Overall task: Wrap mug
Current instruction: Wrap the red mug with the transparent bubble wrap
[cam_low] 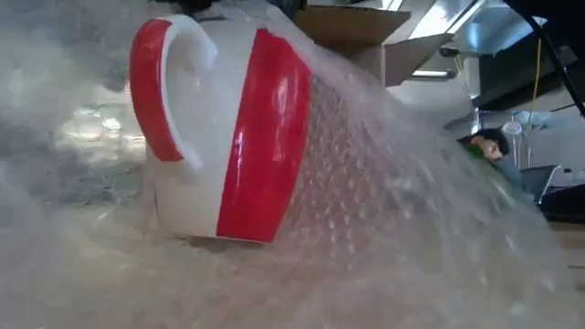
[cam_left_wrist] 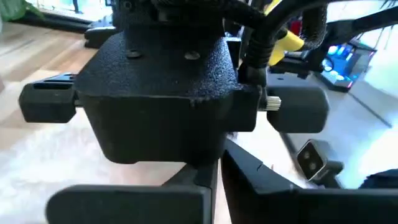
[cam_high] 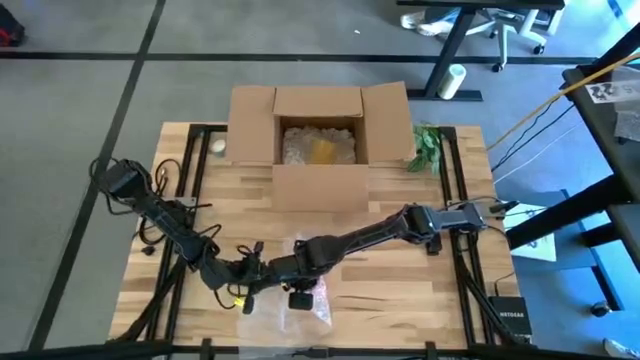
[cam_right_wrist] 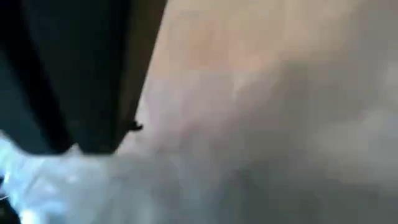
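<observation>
The right claw (cam_high: pixel 298 296) sat low over the near edge of the desk (cam_high: pixel 400 300), pressed down at the sheet of bubble wrap (cam_high: pixel 308 310). Whether its fingers were parted or closed, and whether they had any of the film, could not be told: the right wrist view gave only a dark blurred finger (cam_right_wrist: pixel 74 74) against cloudy plastic and pale wood. The left claw (cam_high: pixel 243 297) lay just beside it, on the left arm's side, the two arms meeting almost wrist to wrist (the left wrist view was filled by the claw's own black housing (cam_left_wrist: pixel 168 93), so its own fingers' state could not be told either).

Under and around the claws spread the clear bubble wrap (cam_low: pixel 393 210), crumpled on the wooden desk. In the low view the mug (cam_low: pixel 219 137), white with broad red bands and a red handle (cam_low: pixel 151 91), lay tipped over on the film, its handle turned to the picture's left, and a fold of the wrap sloped over its far side.

Farther back on the desk stood an open cardboard box (cam_high: pixel 320 145) with pale packing filler and something yellow inside. A sprig of green leaves (cam_high: pixel 428 148) lay just beside the box's right flap, and a small pale round object (cam_high: pixel 217 147) beside its left.
</observation>
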Available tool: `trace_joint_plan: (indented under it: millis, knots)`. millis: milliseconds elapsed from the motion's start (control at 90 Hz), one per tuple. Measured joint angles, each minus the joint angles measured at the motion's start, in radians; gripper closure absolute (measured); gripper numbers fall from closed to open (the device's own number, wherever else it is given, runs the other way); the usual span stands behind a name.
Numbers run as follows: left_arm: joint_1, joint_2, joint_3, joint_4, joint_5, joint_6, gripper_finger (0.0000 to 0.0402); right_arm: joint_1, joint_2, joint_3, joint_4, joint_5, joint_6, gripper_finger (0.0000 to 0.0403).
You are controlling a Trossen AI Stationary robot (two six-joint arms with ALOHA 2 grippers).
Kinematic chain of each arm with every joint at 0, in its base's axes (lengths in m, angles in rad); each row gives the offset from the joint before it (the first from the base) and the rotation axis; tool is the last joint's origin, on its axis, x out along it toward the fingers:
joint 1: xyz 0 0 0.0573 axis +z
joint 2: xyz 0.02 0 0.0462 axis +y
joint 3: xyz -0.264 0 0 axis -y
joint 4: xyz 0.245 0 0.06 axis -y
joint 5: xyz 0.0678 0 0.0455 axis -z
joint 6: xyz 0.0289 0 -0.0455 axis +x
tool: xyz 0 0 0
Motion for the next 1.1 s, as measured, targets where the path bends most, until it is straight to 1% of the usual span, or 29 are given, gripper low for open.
trace_joint_plan:
  millis: [100, 333, 444, 500, 567, 622, 678, 778, 889, 1011, 1100]
  knots:
    - [0.006, -0.001, 0.002, -0.003, 0.018, -0.012, 0.0401, 0.007, -0.022, -0.003, -0.009, 0.009, 0.017, 0.0403]
    - [0.010, -0.001, 0.008, -0.007, 0.025, -0.014, 0.0401, 0.030, -0.061, -0.002, -0.013, 0.036, 0.021, 0.0403]
    - [-0.002, -0.018, 0.008, -0.020, 0.021, 0.016, 0.0401, 0.036, -0.072, 0.000, -0.014, 0.065, 0.021, 0.0403]
    - [-0.011, -0.040, 0.008, -0.023, 0.000, 0.025, 0.0401, 0.037, -0.077, 0.000, -0.014, 0.069, 0.021, 0.0403]
    - [-0.029, -0.084, 0.009, -0.077, -0.035, 0.042, 0.0401, 0.037, -0.077, 0.000, -0.018, 0.070, 0.018, 0.0403]
    - [-0.047, -0.132, 0.009, -0.145, -0.075, 0.039, 0.0401, 0.036, -0.077, -0.001, -0.022, 0.070, 0.016, 0.0403]
    - [-0.076, -0.195, 0.009, -0.249, -0.126, 0.012, 0.0401, 0.035, -0.077, -0.001, -0.022, 0.075, 0.014, 0.0403]
    - [-0.142, -0.323, 0.009, -0.488, -0.199, -0.110, 0.0401, 0.035, -0.077, -0.001, -0.021, 0.096, 0.005, 0.0403]
    - [-0.228, -0.442, 0.009, -0.773, -0.233, -0.339, 0.0401, 0.035, -0.077, -0.001, -0.026, 0.096, 0.001, 0.0403]
    - [-0.333, -0.494, 0.012, -1.054, -0.223, -0.630, 0.0401, 0.035, -0.077, -0.001, -0.027, 0.097, -0.002, 0.0403]
    - [-0.393, -0.480, 0.030, -1.254, -0.153, -0.854, 0.0401, 0.035, -0.077, -0.001, -0.026, 0.097, -0.004, 0.0403]
